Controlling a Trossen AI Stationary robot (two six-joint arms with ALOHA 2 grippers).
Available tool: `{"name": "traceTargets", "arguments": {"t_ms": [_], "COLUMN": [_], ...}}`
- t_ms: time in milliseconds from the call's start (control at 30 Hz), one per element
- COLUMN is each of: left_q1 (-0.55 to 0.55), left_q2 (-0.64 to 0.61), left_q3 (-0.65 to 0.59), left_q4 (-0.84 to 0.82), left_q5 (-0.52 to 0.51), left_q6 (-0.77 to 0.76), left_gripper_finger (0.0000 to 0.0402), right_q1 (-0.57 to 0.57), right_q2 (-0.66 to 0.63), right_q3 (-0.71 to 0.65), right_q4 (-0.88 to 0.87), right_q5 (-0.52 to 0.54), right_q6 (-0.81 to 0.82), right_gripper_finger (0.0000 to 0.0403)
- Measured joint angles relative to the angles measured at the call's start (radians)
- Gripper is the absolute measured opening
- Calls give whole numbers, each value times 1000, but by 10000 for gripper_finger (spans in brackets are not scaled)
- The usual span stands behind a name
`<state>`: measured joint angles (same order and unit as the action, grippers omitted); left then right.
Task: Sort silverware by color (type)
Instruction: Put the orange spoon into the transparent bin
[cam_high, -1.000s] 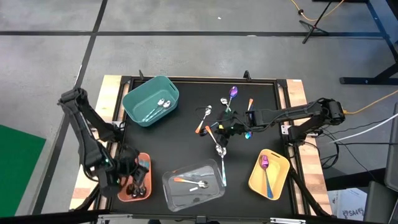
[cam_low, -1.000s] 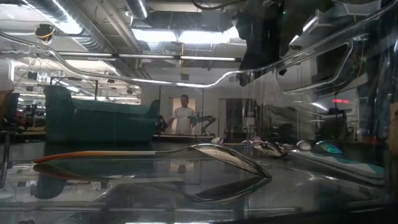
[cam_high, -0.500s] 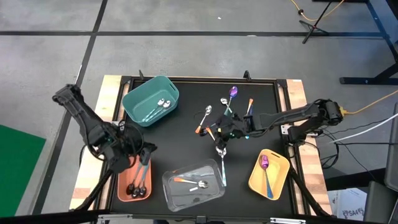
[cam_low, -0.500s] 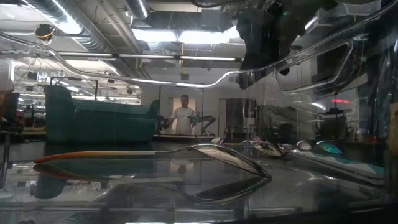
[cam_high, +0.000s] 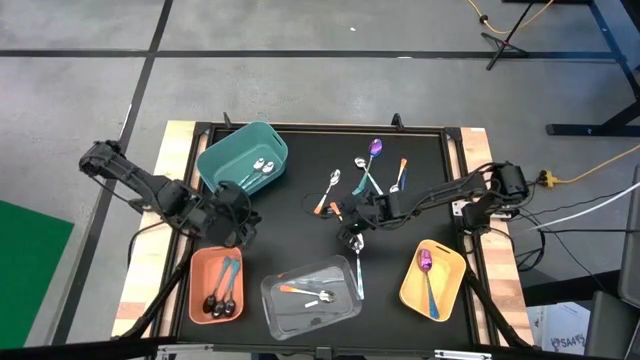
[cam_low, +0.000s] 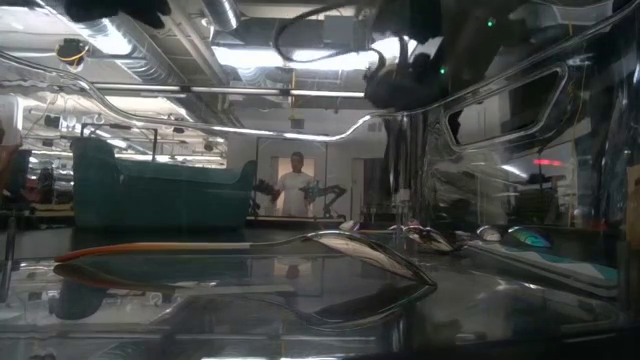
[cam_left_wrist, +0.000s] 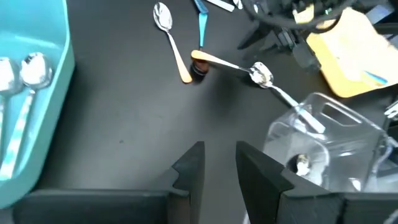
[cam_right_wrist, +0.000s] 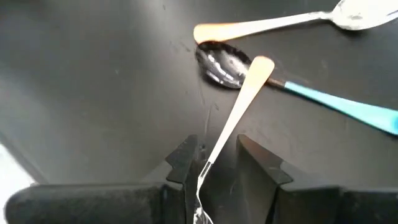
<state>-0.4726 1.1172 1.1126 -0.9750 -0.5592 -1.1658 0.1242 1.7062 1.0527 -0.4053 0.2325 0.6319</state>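
Right gripper (cam_right_wrist: 211, 163) low over the loose spoons mid-table, fingers parted astride an orange-handled spoon (cam_right_wrist: 239, 102) (not clamped). Risk: handle lying across a black-bowled teal spoon (cam_right_wrist: 261, 78), so closing could drag both or let the thin shaft slip. Left gripper (cam_left_wrist: 219, 167) parted, empty, near the teal bin (cam_left_wrist: 31, 93). No legible writing.

Teal bin (cam_high: 241, 161), orange-handled spoon (cam_right_wrist: 239, 102)

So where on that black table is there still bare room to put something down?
Bare mat lies between the teal bin and the loose spoons, and along the far-right edge above the yellow bin. The middle, around the right gripper, is crowded.
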Motion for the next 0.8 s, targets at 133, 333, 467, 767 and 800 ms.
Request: {"name": "traceTargets", "arguments": {"t_ms": [133, 333, 467, 767, 800], "left_q1": [63, 134, 164, 199, 201], "left_q2": [0, 0, 0, 0, 0], "left_q3": [0, 0, 0, 0, 0], "left_q4": [2, 5, 7, 43, 52], "left_q5": [29, 93, 116, 153, 160], "left_q6": [78, 161, 191, 251, 259], "left_gripper_finger": [85, 85, 85, 85, 85], "right_q1": [0, 0, 1, 0, 0], "right_q2": [33, 69, 95, 157, 159], "right_q3": [0, 0, 0, 2, 2], "right_q4": [0, 9, 13, 19, 19], "right_q5": [1, 4, 23, 32, 34], "right_q6": [0, 0, 0, 0, 0], "right_gripper_finger": [95, 95, 95, 95, 95]}}
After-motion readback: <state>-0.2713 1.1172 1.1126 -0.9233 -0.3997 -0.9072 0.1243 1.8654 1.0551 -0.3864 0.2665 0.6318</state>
